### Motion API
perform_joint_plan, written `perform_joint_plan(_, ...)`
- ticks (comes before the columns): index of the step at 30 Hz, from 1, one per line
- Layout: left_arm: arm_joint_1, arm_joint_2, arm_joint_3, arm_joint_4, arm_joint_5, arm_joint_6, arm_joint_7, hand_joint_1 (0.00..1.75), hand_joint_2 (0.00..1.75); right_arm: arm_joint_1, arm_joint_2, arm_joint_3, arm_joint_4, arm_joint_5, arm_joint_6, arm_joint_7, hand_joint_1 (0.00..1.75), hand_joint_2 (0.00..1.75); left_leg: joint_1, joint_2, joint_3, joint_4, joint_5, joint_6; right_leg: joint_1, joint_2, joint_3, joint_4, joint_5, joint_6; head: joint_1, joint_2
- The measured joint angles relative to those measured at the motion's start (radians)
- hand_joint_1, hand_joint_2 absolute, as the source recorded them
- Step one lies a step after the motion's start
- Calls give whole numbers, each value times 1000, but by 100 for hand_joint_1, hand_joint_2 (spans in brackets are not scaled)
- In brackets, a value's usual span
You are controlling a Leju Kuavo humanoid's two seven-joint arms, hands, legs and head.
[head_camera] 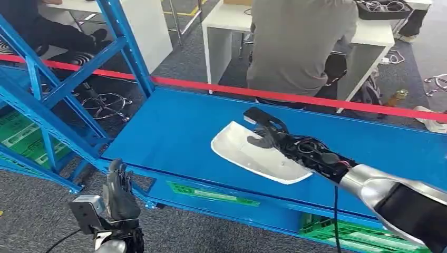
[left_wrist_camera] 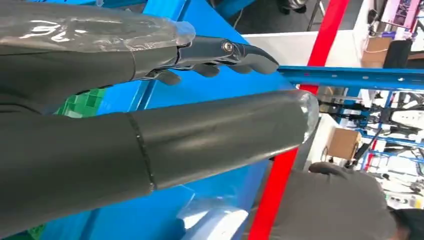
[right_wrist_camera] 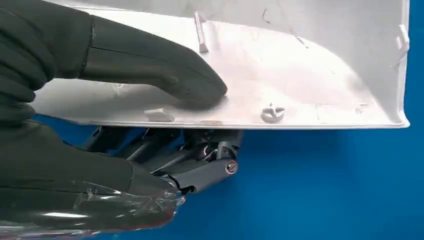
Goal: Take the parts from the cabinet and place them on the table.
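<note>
The white part (head_camera: 258,155), a thin moulded plastic shell with a curved rim, small clips and a screw boss inside, is seen lying on the blue shelf (head_camera: 174,132) near the head view's centre. It is judged light, fairly stiff and smooth, best taken at its edge. It is pinched at the 3 o'clock rim by the right hand (head_camera: 274,138), thumb (right_wrist_camera: 170,75) pressed inside, fingers underneath. At 7 o'clock the left hand (head_camera: 120,192) is held empty, fingers straight and close together.
</note>
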Motion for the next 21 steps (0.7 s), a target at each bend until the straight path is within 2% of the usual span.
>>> perform_joint_plan(12, 1, 5, 0, 0, -3, 0, -5, 0, 0, 53, -44, -60, -84, -12, -21, -12, 175, 175, 0, 0, 0, 0, 0, 0, 0, 0, 0, 0, 0, 0, 0, 0)
perform_joint_plan(21, 5, 8, 0, 0, -4, 3, -8, 0, 0, 129, -75, -143, -185, -1, -142, -95, 175, 175, 0, 0, -1, 0, 0, 0, 0, 0, 0, 0, 0, 0, 1, 0)
